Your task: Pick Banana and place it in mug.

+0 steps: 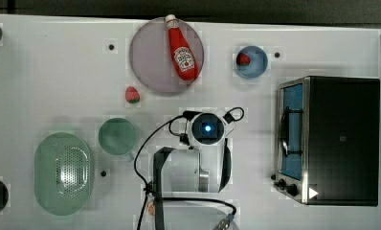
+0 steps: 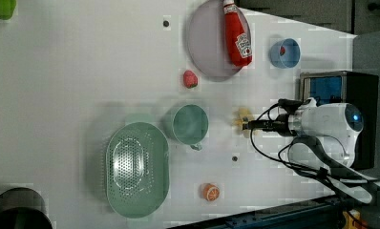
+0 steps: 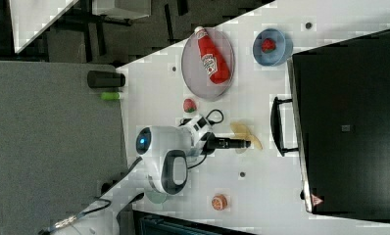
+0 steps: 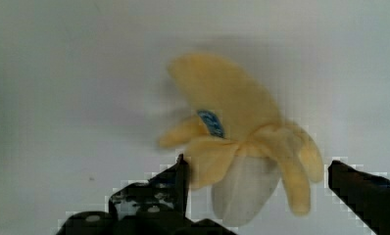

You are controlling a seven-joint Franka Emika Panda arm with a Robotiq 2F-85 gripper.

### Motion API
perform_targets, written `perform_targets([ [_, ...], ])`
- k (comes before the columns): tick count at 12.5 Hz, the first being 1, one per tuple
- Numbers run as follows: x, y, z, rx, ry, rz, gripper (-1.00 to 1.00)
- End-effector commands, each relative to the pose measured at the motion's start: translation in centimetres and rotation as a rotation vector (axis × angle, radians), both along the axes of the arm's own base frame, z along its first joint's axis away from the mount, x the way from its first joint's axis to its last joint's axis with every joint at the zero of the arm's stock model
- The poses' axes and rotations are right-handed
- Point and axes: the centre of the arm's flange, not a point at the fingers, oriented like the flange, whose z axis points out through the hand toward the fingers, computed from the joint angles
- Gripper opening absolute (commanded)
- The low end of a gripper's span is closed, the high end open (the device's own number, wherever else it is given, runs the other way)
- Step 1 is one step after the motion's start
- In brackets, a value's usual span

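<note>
We see the small pale-yellow toy banana bunch [image 4: 242, 147] lying on the white worktop [image 1: 59, 81], directly under our tool [image 4: 256, 196]. In the left view the banana [image 2: 243, 121] sits at three o'clock of the small round teal-green mug [image 2: 190, 125], near it but apart. The tool's two dark fingers [image 4: 176, 183] stand wide, one on each side of the bunch, nothing held. We judge the toy light, soft and not slick; pinching across the joined middle, not a thin curved tip, looks safest.
</note>
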Motion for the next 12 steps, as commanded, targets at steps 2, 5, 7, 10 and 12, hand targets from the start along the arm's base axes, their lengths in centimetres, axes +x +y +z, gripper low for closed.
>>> perform_targets([
  [2,0.2,0.5,-1.0,0.010,-0.060,0.023,0.69],
  [5,0.3,0.4,-0.6,0.009,-0.078,0.019,-0.08],
  [7,0.3,0.4,-0.2,0.009,-0.083,0.018,-0.37],
  [10,1.1,-0.4,3.0,0.010,-0.134,-0.009,-0.37],
  [12,1.1,-0.9,7.3,0.011,-0.124,-0.022,-0.37],
])
